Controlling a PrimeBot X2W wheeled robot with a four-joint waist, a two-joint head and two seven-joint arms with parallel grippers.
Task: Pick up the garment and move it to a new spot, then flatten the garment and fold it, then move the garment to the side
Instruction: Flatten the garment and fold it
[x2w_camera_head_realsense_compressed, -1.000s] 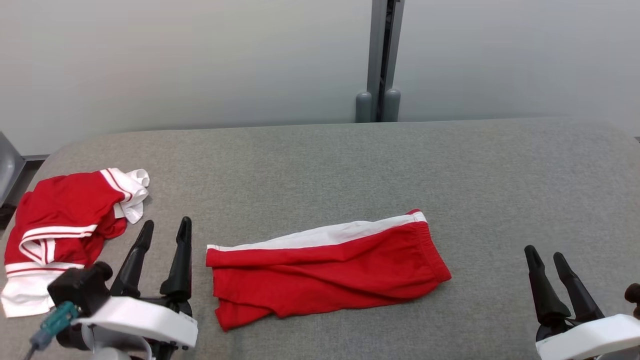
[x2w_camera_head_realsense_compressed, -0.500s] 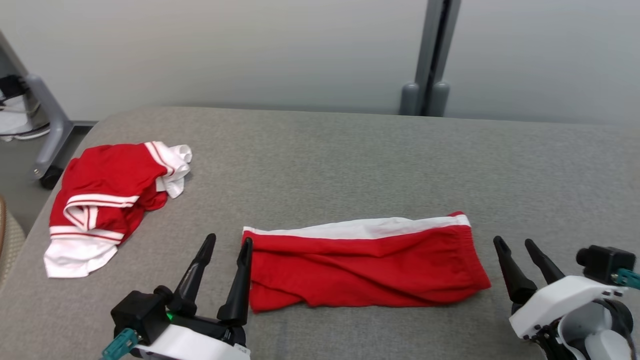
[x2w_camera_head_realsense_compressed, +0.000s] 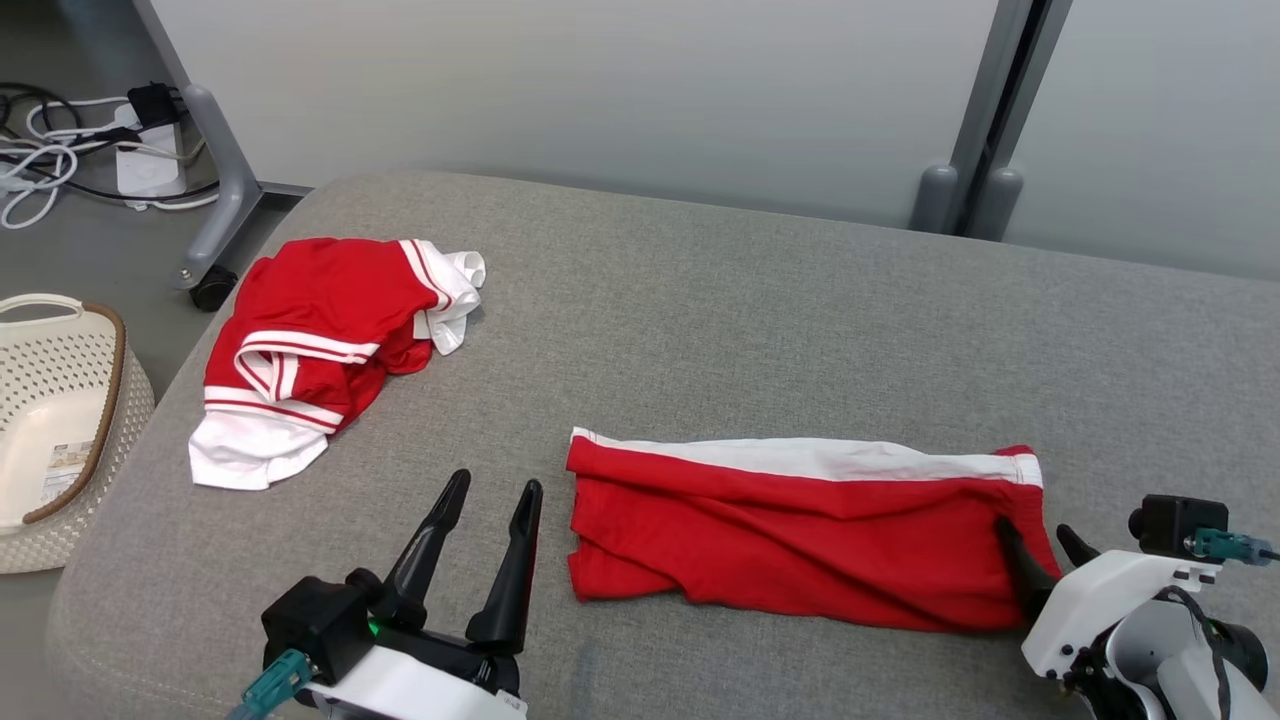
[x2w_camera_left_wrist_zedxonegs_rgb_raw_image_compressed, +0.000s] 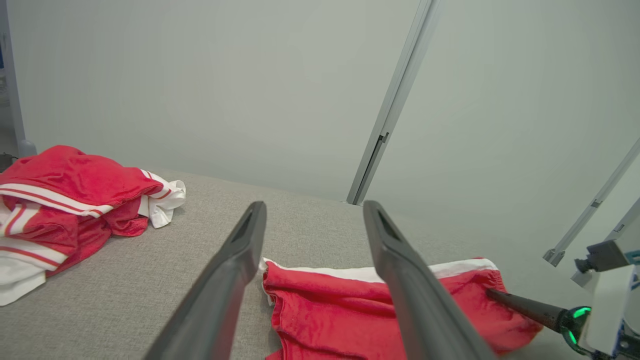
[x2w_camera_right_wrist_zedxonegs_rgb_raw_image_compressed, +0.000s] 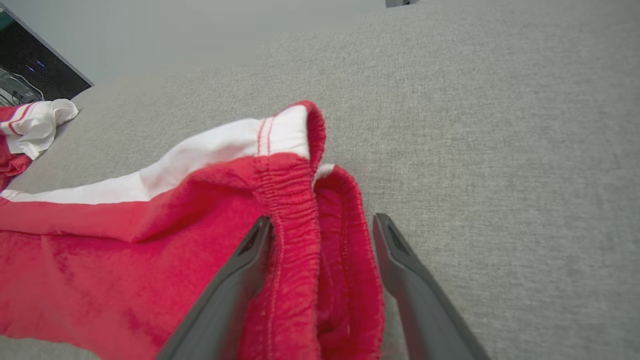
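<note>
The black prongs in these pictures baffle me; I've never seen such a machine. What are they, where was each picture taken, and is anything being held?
They are the fingers of a two-armed robot's grippers. The head view, from a camera on its head, shows the left gripper at lower left and the right gripper at lower right. The other two pictures come from cameras on each wrist, looking along that gripper's own fingers. On the grey padded surface lie folded red shorts and a crumpled red-and-white garment; a basket stands on the floor. Both grippers are open and nothing is held, though the right one's fingers straddle the shorts' waistband.
</note>
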